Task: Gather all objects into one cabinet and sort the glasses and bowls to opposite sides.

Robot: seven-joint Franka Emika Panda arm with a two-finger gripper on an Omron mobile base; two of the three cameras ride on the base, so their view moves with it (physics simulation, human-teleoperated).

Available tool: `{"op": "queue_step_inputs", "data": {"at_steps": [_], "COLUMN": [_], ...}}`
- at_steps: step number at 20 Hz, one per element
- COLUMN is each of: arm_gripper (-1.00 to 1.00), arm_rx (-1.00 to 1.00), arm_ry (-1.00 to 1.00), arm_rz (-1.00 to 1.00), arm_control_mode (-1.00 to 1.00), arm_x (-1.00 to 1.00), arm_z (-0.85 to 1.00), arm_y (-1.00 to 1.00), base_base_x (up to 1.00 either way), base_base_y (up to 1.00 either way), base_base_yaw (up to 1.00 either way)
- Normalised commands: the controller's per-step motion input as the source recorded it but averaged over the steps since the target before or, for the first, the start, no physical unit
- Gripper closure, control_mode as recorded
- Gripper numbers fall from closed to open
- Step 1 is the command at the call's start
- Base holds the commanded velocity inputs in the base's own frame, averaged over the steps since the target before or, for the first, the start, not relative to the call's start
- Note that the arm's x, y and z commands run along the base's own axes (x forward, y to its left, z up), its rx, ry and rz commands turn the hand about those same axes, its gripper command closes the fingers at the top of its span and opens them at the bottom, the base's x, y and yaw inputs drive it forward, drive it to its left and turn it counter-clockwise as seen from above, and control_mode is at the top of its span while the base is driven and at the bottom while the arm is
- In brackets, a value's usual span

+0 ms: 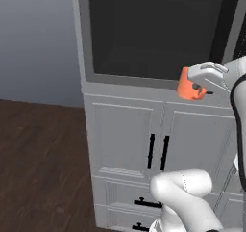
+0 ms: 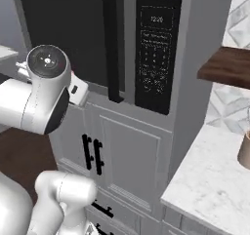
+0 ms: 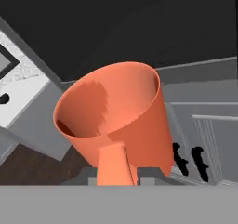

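Pinching the side handle of a small plain orange cup [image 3: 116, 121], the white arm's two-finger gripper [image 1: 201, 87] carries it in the air, near the lower right corner of the dark microwave door [image 1: 153, 33] and above the grey lower cabinet doors with black bar handles [image 1: 158, 151]. It looks light, rigid and smooth (likely slippery at the wall), so the handle is the sound place to grasp. A knock or drop could chip it, I judge.
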Motion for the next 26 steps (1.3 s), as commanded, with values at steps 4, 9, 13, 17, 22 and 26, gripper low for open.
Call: {"op": "queue_step_inputs", "data": {"at_steps": [4, 9, 13, 17, 22, 26], "arm_gripper": [1.00, 1.00, 1.00, 1.00, 1.00, 1.00], "arm_rx": [0.00, 0.00, 0.00, 0.00, 0.00, 0.00], "arm_ry": [0.00, 0.00, 0.00, 0.00, 0.00, 0.00], "arm_rz": [0.00, 0.00, 0.00, 0.00, 0.00, 0.00], "arm_control_mode": [1.00, 1.00, 1.00, 1.00, 1.00, 1.00], "arm_x": [0.00, 0.00, 0.00, 0.00, 0.00, 0.00], "arm_z": [0.00, 0.00, 0.00, 0.00, 0.00, 0.00], "arm_y": [0.00, 0.00, 0.00, 0.00, 0.00, 0.00], "base_base_x": [0.00, 0.07, 0.07, 0.07, 0.06, 0.06], "base_base_y": [0.73, 0.55, 0.50, 0.48, 0.48, 0.54], "base_base_yaw": [0.61, 0.65, 0.65, 0.65, 0.67, 0.67]}}
